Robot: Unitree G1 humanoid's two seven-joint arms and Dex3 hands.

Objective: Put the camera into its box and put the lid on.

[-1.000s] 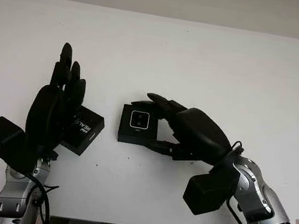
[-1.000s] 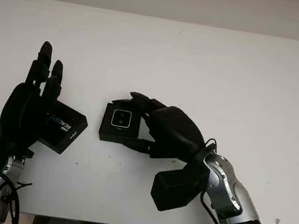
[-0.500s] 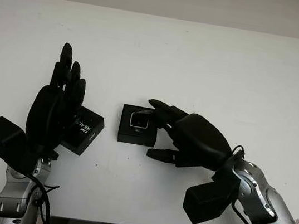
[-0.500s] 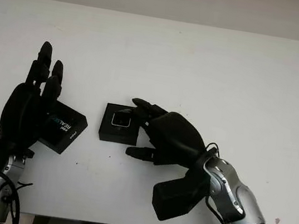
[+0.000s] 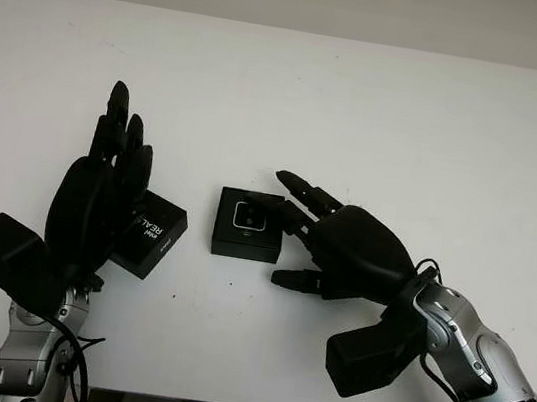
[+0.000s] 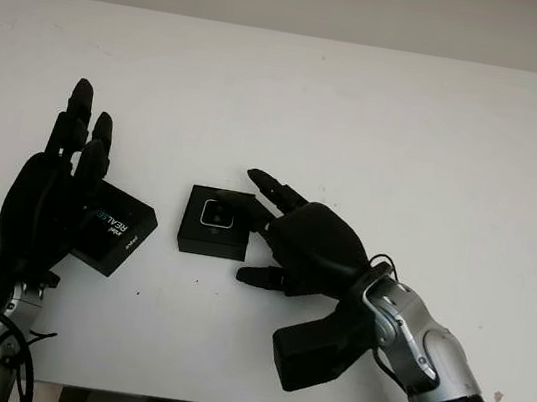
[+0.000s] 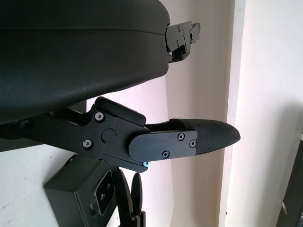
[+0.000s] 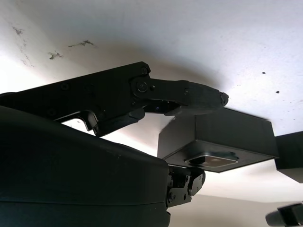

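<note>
A small black box [image 5: 242, 246] lies on the white table, holding the camera [image 5: 250, 216], whose silver-rimmed face points up. From the right wrist, the box [image 8: 227, 130] and camera [image 8: 213, 161] appear just beyond my fingertips. The black lid [image 5: 154, 235], printed with "REAL", lies left of the box and is partly hidden by my left hand [image 5: 114, 163]. That hand is open and stands upright beside the lid. My right hand [image 5: 296, 233] is open at the box's right side, holding nothing. Its upper fingers reach over the box's right edge.
The white table [image 5: 384, 107] stretches far behind and to the right of both hands. Its front edge runs close below my wrists. In the left wrist view the box [image 7: 75, 194] sits past my fingers.
My right hand has let go of the box's right side, touched the camera's top with a finger, then drawn back slightly to the right. The left hand, lid and box have stayed put.
</note>
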